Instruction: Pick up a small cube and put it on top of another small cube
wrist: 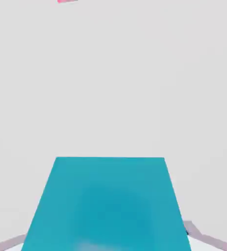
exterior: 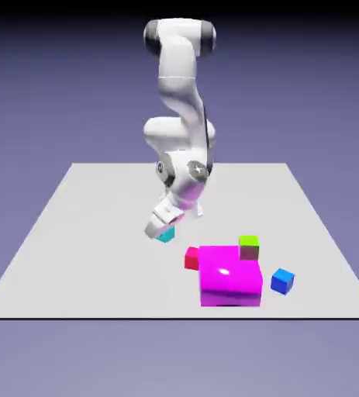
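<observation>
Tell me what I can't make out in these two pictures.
- Teal cube: in the exterior view, mostly hidden behind the hand; in the hand view, its near end is cut off by the bottom edge.
- Finger tips: in the hand view, largely hidden by that cube.
- Red cube: in the hand view, only a sliver shows at the top edge.

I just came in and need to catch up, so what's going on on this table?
A white robot arm has reached down to the table, and its pincer is closed on a teal cube. The cube isn't on top of another one yet. A red cube sits beside a big magenta block, a blue cube lies on the block's other side, and there's a green cube on top of the block.
</observation>
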